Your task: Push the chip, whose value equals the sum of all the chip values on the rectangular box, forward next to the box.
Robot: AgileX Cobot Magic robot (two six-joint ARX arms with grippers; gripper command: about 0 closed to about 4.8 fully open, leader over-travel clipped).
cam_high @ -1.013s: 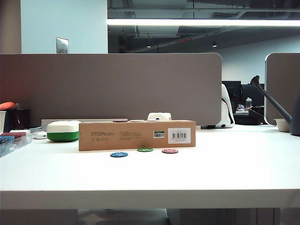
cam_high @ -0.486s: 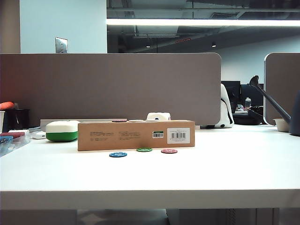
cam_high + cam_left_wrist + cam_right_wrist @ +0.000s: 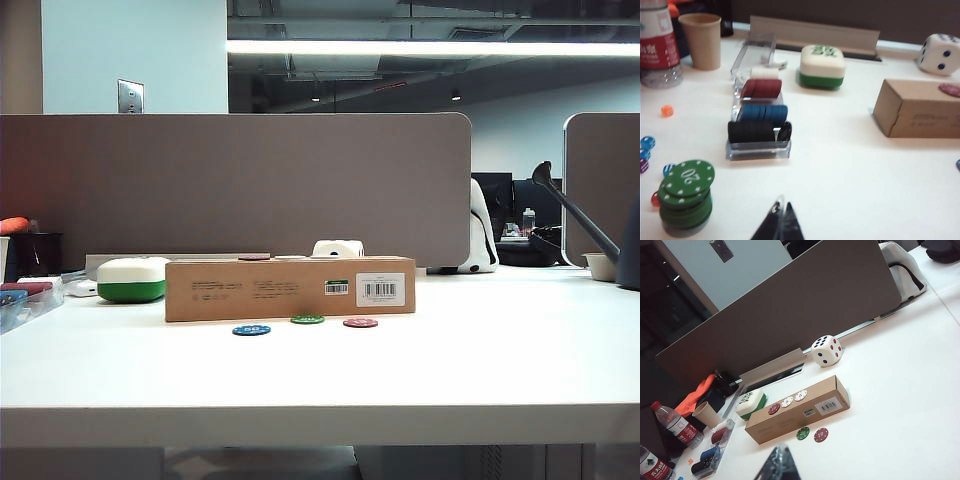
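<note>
The rectangular box [image 3: 290,288] lies across the table's middle, its barcode label facing the exterior camera. On its top [image 3: 800,410] sit a red chip [image 3: 774,409] and two white chips [image 3: 786,402]. The green chip [image 3: 308,320], marked 20 [image 3: 803,433], lies flat just in front of the box. A blue chip [image 3: 251,330] lies to its left and a red 10 chip [image 3: 821,435] to its right. My right gripper [image 3: 782,452] hangs shut above the table, short of the green chip. My left gripper [image 3: 781,210] is shut, well left of the box end [image 3: 920,107]. Neither gripper shows in the exterior view.
A white-and-green case [image 3: 822,66] stands left of the box, and a large die [image 3: 826,350] behind it. Near my left gripper are a clear chip tray [image 3: 760,145], a stack of green chips [image 3: 685,195], a paper cup [image 3: 700,40] and a bottle [image 3: 657,45].
</note>
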